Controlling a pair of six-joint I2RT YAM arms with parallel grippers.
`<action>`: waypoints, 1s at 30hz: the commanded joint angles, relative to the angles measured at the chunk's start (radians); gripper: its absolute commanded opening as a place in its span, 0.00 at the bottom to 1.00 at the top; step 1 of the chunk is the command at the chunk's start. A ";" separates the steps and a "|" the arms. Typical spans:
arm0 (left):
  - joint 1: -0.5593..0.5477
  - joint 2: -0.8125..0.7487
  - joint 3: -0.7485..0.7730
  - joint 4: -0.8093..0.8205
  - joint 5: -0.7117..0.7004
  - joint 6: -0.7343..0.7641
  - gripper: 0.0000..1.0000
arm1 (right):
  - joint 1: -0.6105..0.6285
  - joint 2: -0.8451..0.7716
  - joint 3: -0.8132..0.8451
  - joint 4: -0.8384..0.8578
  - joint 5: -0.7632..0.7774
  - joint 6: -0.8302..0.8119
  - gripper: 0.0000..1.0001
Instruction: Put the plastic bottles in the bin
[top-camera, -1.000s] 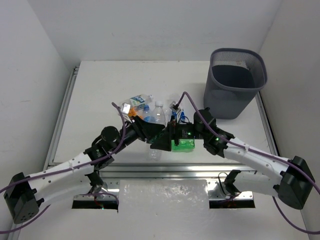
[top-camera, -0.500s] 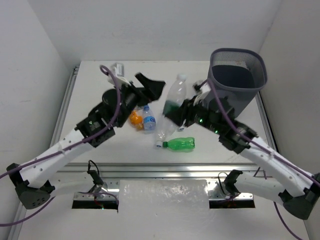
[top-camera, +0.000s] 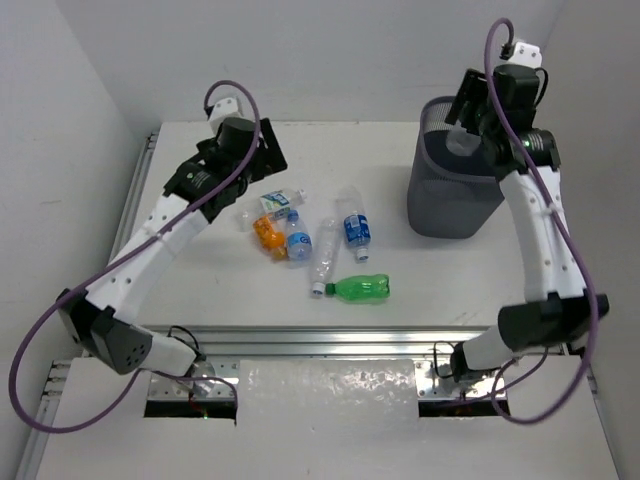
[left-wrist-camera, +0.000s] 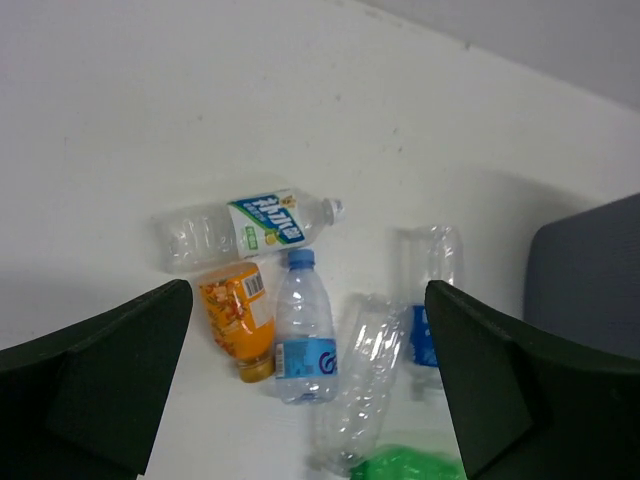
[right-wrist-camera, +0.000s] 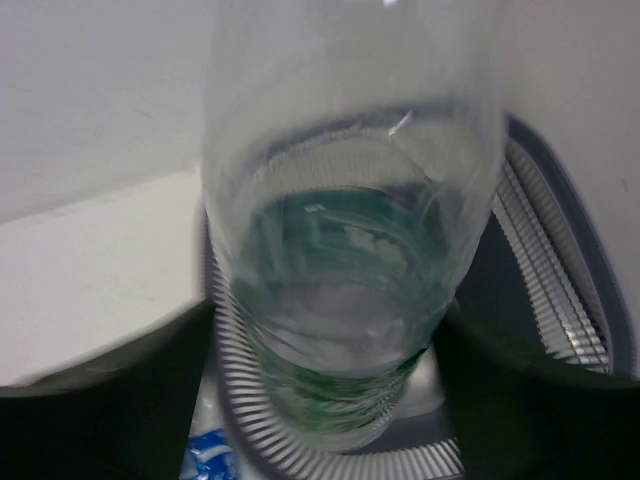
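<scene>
The right claw (right-wrist-camera: 325, 335) hangs over the bin (top-camera: 445, 205) at the upper right of the overhead view, with a clear bottle (right-wrist-camera: 350, 150) wearing a dark green label between its fingers (right-wrist-camera: 110, 400). That bottle points down into the bin's mouth, its lower end inside the rim. It is blurred in the wrist view, and the fingers are opening to let it go. The left claw (left-wrist-camera: 307, 295) is raised at the upper left of the overhead view, fingers wide apart with nothing between them, looking down on the loose bottles. Six lie on the white bench (top-camera: 200, 290), centre-left of the bin and well apart from it. A long bottle (left-wrist-camera: 245, 228) with a white, green and blue label lies farthest up the frame. Just below it the orange bottle (left-wrist-camera: 237, 318) and a blue-capped bottle (left-wrist-camera: 303, 340) lie side by side, touching. A crushed clear bottle (left-wrist-camera: 365, 385) lies to their right. A blue-label bottle (left-wrist-camera: 430, 300) sits nearest the bin. The green bottle (top-camera: 360, 288) lies on its side, lowest in the frame.
</scene>
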 joint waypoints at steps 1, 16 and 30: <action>0.029 0.045 0.100 -0.071 0.064 0.098 1.00 | -0.070 0.085 0.078 -0.053 0.048 -0.091 0.95; 0.106 0.255 -0.217 0.053 0.182 -0.272 0.98 | -0.058 -0.208 -0.177 -0.061 -0.263 0.001 0.99; 0.090 0.375 -0.444 0.360 0.179 -0.272 0.84 | 0.012 -0.435 -0.602 0.058 -0.518 0.022 0.99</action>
